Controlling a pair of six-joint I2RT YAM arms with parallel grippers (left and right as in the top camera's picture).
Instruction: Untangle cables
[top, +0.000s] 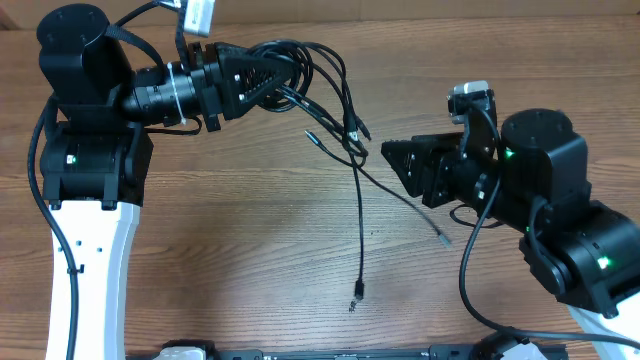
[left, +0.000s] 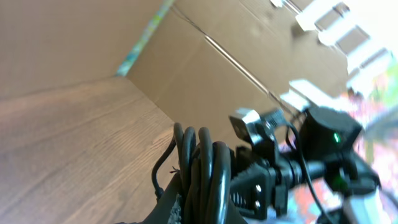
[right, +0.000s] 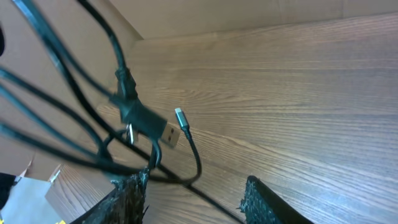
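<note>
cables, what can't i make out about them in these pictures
- Overhead: where the left gripper pinches the cables; overlapping loops hide it.
- Left wrist: the same grip; blurred, cut off by bottom edge.
- Right wrist: where the cables lead; cut off by left and top edges.

Thin black cables, tangled loops bunched at top centre, loose plug-tipped strands hanging above the desk
</note>
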